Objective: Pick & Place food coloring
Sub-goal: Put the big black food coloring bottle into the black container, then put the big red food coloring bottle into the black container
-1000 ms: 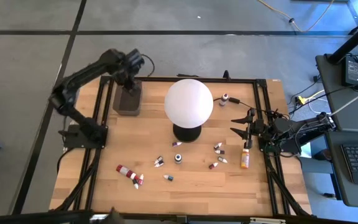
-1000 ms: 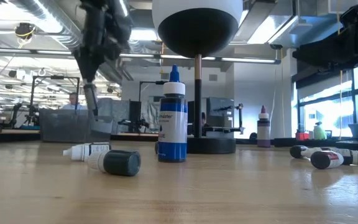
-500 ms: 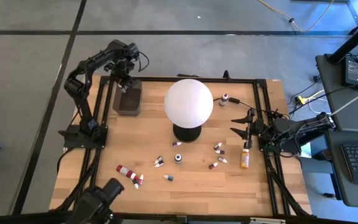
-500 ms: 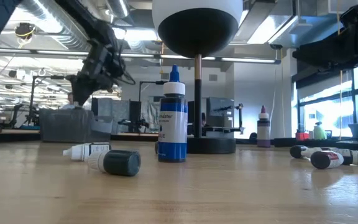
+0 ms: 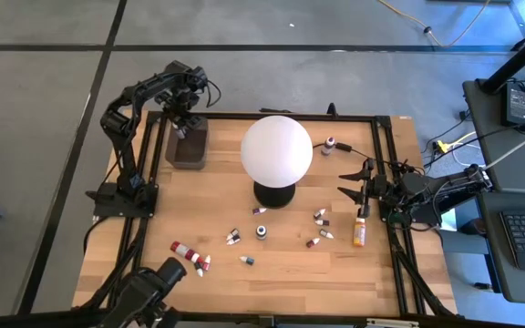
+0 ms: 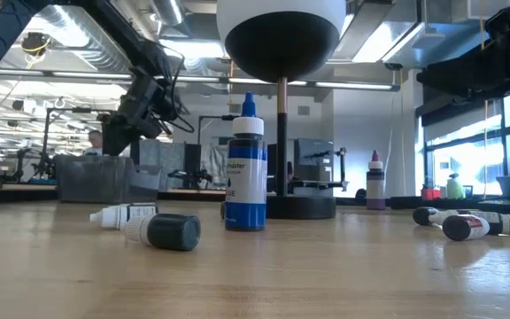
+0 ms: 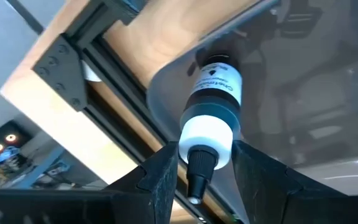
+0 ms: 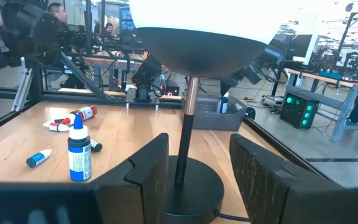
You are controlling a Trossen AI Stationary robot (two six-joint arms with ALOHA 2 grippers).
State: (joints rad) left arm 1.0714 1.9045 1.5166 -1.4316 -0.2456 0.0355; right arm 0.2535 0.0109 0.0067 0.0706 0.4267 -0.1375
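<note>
- Over the far-left corner of the table: one food coloring bottle (image 7: 213, 102), dark body, white collar, dark tip, sits between the fingers of the left gripper (image 7: 197, 168) above the inside of the dark grey tray (image 5: 188, 146). Whether the fingers grip it or have just let go, I cannot tell; the bottle is poised where a drop would land it in the tray, so this looks like the placing step.
- Left arm (image 5: 121, 118): folded up high from its base at the left edge, wrist bent down over the tray.
- Remaining small bottles, loose on the near half of the wooden table (image 5: 217, 200): a red pair (image 5: 190, 253) near-left, a dark-capped one (image 5: 261, 232) near the middle, others (image 5: 320, 219) scattered right of it, mostly lying on their sides, presumably awaiting pickup.
- Blue upright bottle (image 6: 245, 164), standing just in front of the lamp in the low view.
- Tall orange bottle (image 5: 359, 231), lying on its side, near the right arm.
- Far bottle (image 5: 330, 144), upright beyond the lamp, right of it.
- White globe lamp (image 5: 276, 150), centre of the table; an obstacle to reach round.
- Right gripper (image 5: 354, 187): waiting at the right edge, fingers apart and empty, pointed towards the lamp.
</note>
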